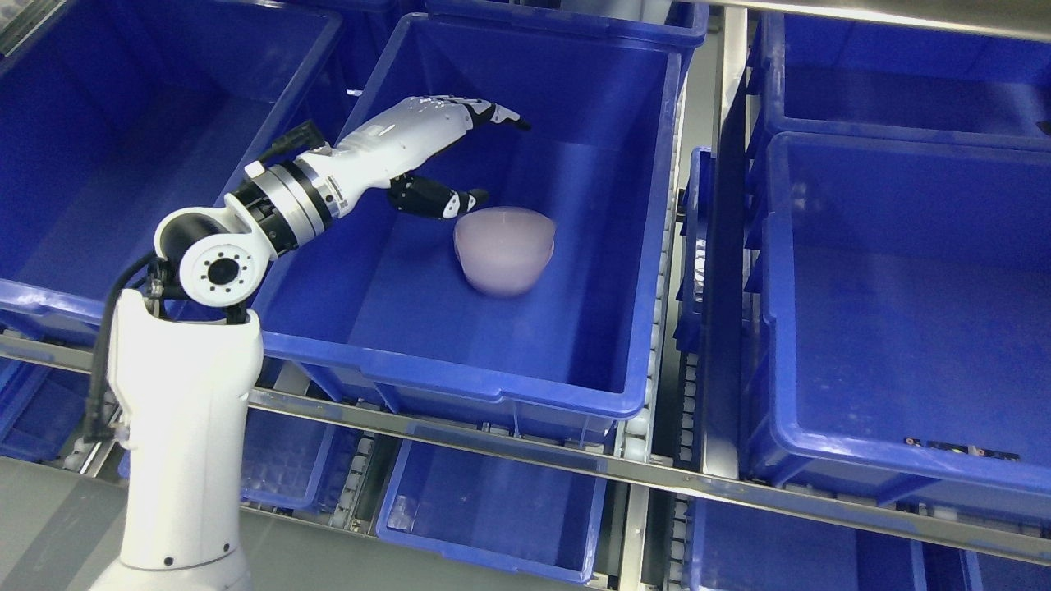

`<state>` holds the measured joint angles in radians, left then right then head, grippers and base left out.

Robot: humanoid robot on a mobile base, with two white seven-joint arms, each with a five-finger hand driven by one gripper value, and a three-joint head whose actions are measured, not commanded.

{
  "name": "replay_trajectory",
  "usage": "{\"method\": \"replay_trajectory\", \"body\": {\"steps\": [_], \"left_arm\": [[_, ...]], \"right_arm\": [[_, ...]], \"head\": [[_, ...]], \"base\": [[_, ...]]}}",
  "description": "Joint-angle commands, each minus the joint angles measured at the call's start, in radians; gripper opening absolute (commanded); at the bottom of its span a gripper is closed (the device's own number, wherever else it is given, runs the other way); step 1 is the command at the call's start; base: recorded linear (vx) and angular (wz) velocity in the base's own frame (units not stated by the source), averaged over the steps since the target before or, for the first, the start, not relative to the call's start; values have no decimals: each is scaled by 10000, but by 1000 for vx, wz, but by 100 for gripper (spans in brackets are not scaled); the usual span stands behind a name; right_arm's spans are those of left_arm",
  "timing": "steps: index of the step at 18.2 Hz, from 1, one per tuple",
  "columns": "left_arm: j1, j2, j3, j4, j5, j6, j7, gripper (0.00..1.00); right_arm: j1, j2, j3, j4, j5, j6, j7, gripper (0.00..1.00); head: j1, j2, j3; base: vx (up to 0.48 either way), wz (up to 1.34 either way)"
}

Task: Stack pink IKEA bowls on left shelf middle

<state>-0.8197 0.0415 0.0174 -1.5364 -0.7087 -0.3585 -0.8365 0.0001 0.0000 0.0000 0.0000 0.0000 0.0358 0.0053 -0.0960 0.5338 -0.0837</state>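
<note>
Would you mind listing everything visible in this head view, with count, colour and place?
Pink bowls: a nested stack lying tilted, exact count unclear, pale pink, inside the middle bin.
Middle bin: one, blue, centre of the shelf.
Other bins: several, blue, left, right, behind and on the shelf below.
Shelf rails: metal, grey, under and between the bins.
Left hand: one, white and black, fingers open, inside the middle bin beside the bowls, not touching them.
Right hand: not in view.

Head camera looks steeply down into blue bins [525, 361].
</note>
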Motion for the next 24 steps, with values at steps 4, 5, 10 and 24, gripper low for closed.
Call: {"method": "replay_trajectory", "body": {"steps": [4, 5, 10, 24], "left_arm": [[21, -240, 179, 193, 548, 483, 3302, 100], [21, -240, 87, 223, 1251, 1155, 4897, 100], [173, -240, -282, 346, 6565, 4414, 9560, 100], [1371, -240, -619, -557, 6642, 4935, 9500, 100]], "right_arm": [[14, -175, -107, -337, 0, -5, 8, 100], [14, -175, -107, -337, 0, -5, 8, 100], [14, -175, -107, -337, 0, -5, 8, 100], [14, -175, -107, -337, 0, -5, 8, 100]], "head": [[0, 0, 0], [0, 0, 0], [0, 0, 0], [0, 0, 0]], "base": [[7, 0], [0, 0], [0, 0], [0, 0]]}}
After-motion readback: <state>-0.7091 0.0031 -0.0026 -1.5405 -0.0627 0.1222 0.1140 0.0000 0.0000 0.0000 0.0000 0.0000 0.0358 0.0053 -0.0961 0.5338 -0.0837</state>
